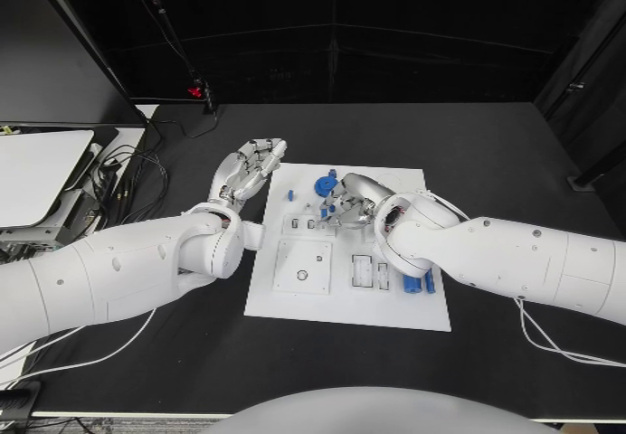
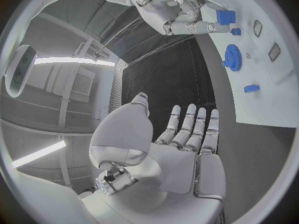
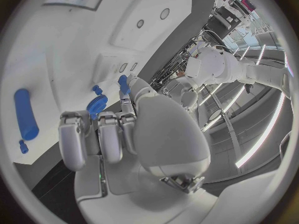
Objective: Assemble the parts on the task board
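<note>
White and flat, the rectangular task board (image 1: 392,312) lies mid-table on the black table (image 1: 522,163), cut with small rectangular recesses and round holes, and carries smooth blue parts: a toothed gear (image 1: 322,187), a small peg (image 1: 289,193) and a cylinder (image 1: 411,283) near its right edge. Left hand (image 1: 248,169) hovers beside the board's left edge, fingers straight, spread, grasping nothing. Right hand (image 1: 350,201) sits over the board near the gear, fingers curled downward; whether it grips anything I cannot tell.

A black table (image 1: 522,154) stands before dark walls, with possibly strip lights (image 2: 69,60) overhead.
</note>
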{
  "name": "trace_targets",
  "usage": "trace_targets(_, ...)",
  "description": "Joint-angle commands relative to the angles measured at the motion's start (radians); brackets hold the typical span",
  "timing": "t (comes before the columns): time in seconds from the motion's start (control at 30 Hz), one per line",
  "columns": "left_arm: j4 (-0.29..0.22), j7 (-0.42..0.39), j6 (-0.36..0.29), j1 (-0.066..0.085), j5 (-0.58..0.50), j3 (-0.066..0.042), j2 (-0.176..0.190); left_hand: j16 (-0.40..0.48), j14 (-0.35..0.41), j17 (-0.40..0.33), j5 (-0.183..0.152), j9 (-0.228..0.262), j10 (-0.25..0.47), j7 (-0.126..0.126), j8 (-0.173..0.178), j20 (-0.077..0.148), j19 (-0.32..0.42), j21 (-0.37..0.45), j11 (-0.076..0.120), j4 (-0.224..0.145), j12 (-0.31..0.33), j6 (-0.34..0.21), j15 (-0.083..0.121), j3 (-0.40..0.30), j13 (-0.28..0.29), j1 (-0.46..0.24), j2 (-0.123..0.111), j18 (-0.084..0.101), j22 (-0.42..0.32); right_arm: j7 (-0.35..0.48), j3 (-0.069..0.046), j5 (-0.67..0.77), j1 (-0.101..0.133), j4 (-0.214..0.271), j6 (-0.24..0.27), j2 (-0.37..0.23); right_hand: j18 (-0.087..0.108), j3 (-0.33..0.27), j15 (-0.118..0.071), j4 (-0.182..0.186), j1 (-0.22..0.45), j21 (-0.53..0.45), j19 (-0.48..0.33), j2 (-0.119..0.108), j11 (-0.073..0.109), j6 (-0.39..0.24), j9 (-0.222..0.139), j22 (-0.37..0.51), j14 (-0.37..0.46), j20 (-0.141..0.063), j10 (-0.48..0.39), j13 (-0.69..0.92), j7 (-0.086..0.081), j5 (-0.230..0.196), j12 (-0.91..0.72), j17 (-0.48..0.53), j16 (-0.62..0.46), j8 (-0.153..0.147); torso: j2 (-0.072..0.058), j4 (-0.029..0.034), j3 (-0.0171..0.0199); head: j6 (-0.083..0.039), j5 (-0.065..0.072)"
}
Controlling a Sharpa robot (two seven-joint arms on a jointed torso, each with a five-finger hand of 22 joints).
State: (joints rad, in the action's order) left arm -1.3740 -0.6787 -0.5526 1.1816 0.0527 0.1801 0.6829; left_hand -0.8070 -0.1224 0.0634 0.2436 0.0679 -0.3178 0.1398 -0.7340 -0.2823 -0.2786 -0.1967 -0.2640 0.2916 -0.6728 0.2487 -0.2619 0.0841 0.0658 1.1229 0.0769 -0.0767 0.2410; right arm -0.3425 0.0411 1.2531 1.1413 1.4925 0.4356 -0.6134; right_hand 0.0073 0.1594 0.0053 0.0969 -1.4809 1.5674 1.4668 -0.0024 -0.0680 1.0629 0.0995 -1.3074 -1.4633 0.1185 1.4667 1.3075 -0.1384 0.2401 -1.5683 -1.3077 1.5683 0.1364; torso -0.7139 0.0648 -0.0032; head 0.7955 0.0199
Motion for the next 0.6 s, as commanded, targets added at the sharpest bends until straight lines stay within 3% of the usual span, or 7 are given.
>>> trace_targets(0.03,-0.001,-0.253,-0.001,0.002,0.006,-0.001,-0.001,-0.004,-0.004,0.001,0.003,-0.001,-0.006,0.158,-0.005,-0.007,-0.003,-0.007,0.000,0.000,-0.004,0.006,-0.004,0.005,-0.001,0.006,0.001,-0.016,0.001,-0.027,0.000,0.040,-0.003,-0.004,0.021,0.006,-0.007,0.002,0.002,0.004,0.003,0.003,0.104,0.006,0.002,0.039,-0.001,-0.263,-0.107,0.000,0.104,0.263,0.008,0.006,-0.003,-0.263,0.002,0.000,0.000,-0.0003,0.0003,0.001,-0.002)
trace_targets(0.6,-0.001,-0.253,-0.001,0.002,0.006,-0.001,-0.001,-0.005,-0.005,0.001,0.003,-0.001,-0.007,0.158,-0.005,-0.007,-0.003,-0.007,0.000,0.000,-0.005,0.007,-0.004,0.007,-0.001,0.007,0.001,-0.016,0.001,-0.029,0.000,0.050,-0.013,-0.029,0.012,0.038,-0.007,0.000,0.002,0.005,0.010,0.003,0.104,0.004,0.002,0.036,-0.003,-0.263,-0.107,0.000,0.104,0.263,0.007,0.005,-0.003,-0.263,0.002,-0.005,0.000,-0.0006,0.0003,0.009,-0.005)
